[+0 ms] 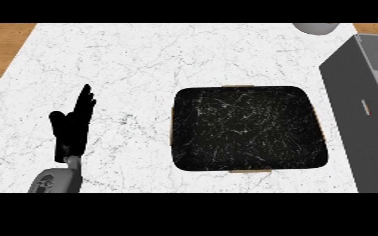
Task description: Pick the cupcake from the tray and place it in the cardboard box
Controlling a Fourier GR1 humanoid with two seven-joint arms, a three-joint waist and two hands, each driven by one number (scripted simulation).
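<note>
A black tray (251, 130) with thin tan edges lies on the white marble counter, right of centre. I see no cupcake on it or anywhere else in the head view. A grey box-shaped object (354, 105) runs along the right edge, partly cut off by the frame. My left hand (71, 127) rests open at the lower left, fingers straight and pointing up, well apart from the tray and holding nothing. My right hand does not show.
A pale grey rounded object (316, 28) sits at the counter's far right corner, cut off by the top band. Brown wood (13, 40) shows beyond the counter's left edge. White counter top (148, 65) spans the left and the back.
</note>
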